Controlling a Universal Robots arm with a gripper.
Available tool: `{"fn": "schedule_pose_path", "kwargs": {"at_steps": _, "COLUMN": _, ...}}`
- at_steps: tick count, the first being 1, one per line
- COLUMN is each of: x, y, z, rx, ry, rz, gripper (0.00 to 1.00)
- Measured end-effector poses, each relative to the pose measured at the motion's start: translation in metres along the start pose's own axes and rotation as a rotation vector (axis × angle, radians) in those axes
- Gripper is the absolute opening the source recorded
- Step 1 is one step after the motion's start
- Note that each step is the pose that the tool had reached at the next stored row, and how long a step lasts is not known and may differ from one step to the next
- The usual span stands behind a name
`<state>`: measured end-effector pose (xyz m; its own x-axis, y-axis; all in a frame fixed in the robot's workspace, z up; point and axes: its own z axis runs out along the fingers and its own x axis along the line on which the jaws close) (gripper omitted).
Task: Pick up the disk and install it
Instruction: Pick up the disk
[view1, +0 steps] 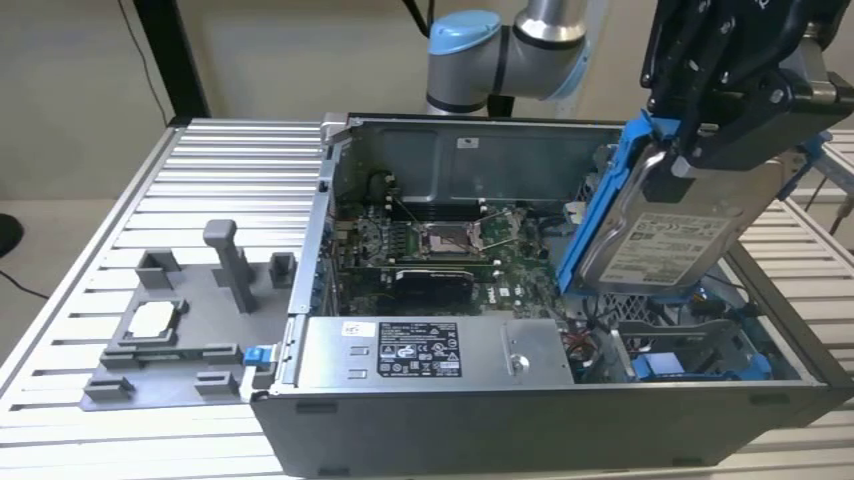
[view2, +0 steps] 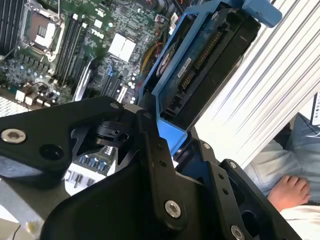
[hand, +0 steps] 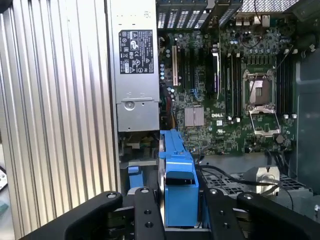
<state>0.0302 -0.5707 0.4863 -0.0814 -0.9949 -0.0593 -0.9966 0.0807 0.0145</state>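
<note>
Silver-grey rectangular disk (view1: 674, 240), just one, white label, blue plastic carrier; it's up in the air, tilted, over the exterior view's right end of the open grey metal computer case (view1: 801, 385); black gripper (view1: 721, 140) is clamped on its carrier; inside the case, one green motherboard (view1: 454, 235) and one grey power-supply box (view1: 414, 350); one small square silver chip (view1: 151, 318) sits on a grey fixture plate (view1: 200, 350) on the ribbed aluminium table (view1: 227, 170); a person's hand (view2: 287, 192) is in the second wrist view.
</note>
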Motion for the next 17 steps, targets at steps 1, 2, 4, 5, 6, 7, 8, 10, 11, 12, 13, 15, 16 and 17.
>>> {"fn": "schedule_pose_path", "kwargs": {"at_steps": 1, "x": 0.0015, "y": -0.0017, "z": 0.0, "rx": 0.0, "ry": -0.0001, "rz": 0.0, "gripper": 0.0}}
{"fn": "schedule_pose_path", "kwargs": {"at_steps": 2, "x": 0.0031, "y": -0.0034, "z": 0.0001, "rx": 0.0, "ry": 0.0, "rz": 0.0, "gripper": 0.0}}
{"fn": "schedule_pose_path", "kwargs": {"at_steps": 4, "x": 0.006, "y": -0.0073, "z": 0.0001, "rx": 0.0, "ry": 0.0, "rz": 0.0, "gripper": 0.0}}
{"fn": "schedule_pose_path", "kwargs": {"at_steps": 5, "x": 0.0074, "y": -0.0096, "z": 0.0001, "rx": 0.0, "ry": 0.0, "rz": 0.0, "gripper": 0.0}}
{"fn": "schedule_pose_path", "kwargs": {"at_steps": 6, "x": 0.0086, "y": -0.012, "z": 0.0002, "rx": 0.0, "ry": 0.0, "rz": 0.0, "gripper": 0.0}}
{"fn": "schedule_pose_path", "kwargs": {"at_steps": 7, "x": 0.0097, "y": -0.0147, "z": 0.0003, "rx": 0.0, "ry": -0.0001, "rz": 0.0, "gripper": 0.0}}
{"fn": "schedule_pose_path", "kwargs": {"at_steps": 8, "x": 0.0105, "y": -0.0174, "z": 0.0003, "rx": 0.0, "ry": 0.0, "rz": 0.0, "gripper": 0.0}}
{"fn": "schedule_pose_path", "kwargs": {"at_steps": 10, "x": 0.0121, "y": -0.0234, "z": 0.0004, "rx": 0.0, "ry": -0.0001, "rz": 0.0, "gripper": 0.0}}
{"fn": "schedule_pose_path", "kwargs": {"at_steps": 11, "x": 0.0128, "y": -0.0265, "z": 0.0004, "rx": 0.0, "ry": 0.0, "rz": 0.0, "gripper": 0.0}}
{"fn": "schedule_pose_path", "kwargs": {"at_steps": 12, "x": 0.0135, "y": -0.0304, "z": 0.0004, "rx": 0.0, "ry": 0.0, "rz": 0.0, "gripper": 0.0}}
{"fn": "schedule_pose_path", "kwargs": {"at_steps": 13, "x": 0.014, "y": -0.0345, "z": 0.0005, "rx": 0.0, "ry": -0.0001, "rz": 0.0, "gripper": 0.0}}
{"fn": "schedule_pose_path", "kwargs": {"at_steps": 15, "x": 0.0143, "y": -0.042, "z": 0.0007, "rx": 0.0, "ry": 0.0, "rz": 0.0, "gripper": 0.0}}
{"fn": "schedule_pose_path", "kwargs": {"at_steps": 16, "x": 0.0141, "y": -0.0447, "z": 0.0008, "rx": 0.0, "ry": 0.0, "rz": 0.0, "gripper": 0.0}}
{"fn": "schedule_pose_path", "kwargs": {"at_steps": 17, "x": 0.0139, "y": -0.0472, "z": 0.0009, "rx": 0.0002, "ry": 0.0, "rz": 0.0, "gripper": 0.0}}
